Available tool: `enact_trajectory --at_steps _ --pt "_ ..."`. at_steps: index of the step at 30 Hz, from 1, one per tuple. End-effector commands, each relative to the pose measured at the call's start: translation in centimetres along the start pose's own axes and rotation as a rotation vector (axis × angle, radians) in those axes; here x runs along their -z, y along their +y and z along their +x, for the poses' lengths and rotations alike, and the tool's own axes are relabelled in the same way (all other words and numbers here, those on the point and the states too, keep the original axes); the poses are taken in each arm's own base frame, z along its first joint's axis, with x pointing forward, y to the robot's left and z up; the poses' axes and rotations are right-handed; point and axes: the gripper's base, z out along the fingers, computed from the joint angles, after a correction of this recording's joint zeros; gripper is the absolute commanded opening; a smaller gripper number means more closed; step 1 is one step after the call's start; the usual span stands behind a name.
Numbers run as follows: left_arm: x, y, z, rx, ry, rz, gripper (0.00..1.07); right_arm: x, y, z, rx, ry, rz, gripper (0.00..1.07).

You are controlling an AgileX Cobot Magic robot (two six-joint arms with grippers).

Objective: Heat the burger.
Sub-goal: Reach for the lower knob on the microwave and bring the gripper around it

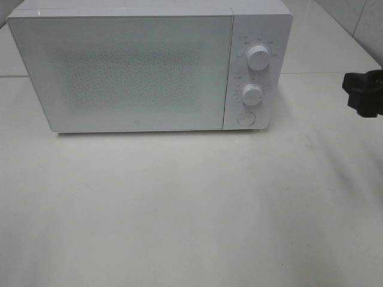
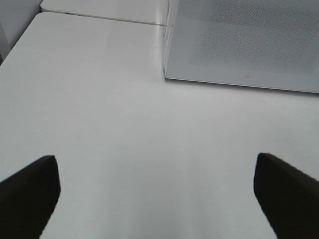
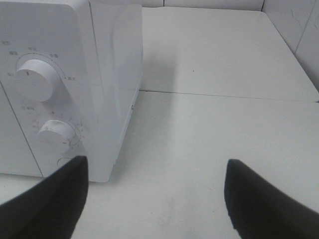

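Note:
The burger is out of view in every frame. A white microwave stands at the back of the table with its frosted door shut; it has two dials and a round button on its right panel. My right gripper is at the right edge of the exterior view, beside the microwave; in the right wrist view it is open and empty, with the microwave's panel ahead. My left gripper is open and empty over bare table, facing the microwave door's lower corner. It does not show in the exterior view.
The white table stretches in front of the microwave. A seam between table tops runs behind the microwave's right side. A tiled wall rises at the back right.

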Motion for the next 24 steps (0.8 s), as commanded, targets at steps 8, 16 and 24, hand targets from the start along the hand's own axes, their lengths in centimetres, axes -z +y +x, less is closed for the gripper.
enact_trajectory --at_steps 8,16,24 --pt "0.2 -0.1 0.1 0.006 -0.027 0.004 0.98 -0.9 0.9 2.5 0.043 -0.076 0.053 0.74" --pt "0.2 -0.1 0.1 0.006 -0.027 0.004 0.98 -1.5 3.7 4.3 0.158 -0.059 0.082 0.74" --pt "0.2 -0.1 0.1 0.006 -0.027 0.004 0.98 -1.1 6.8 5.3 0.170 -0.098 0.040 0.74"
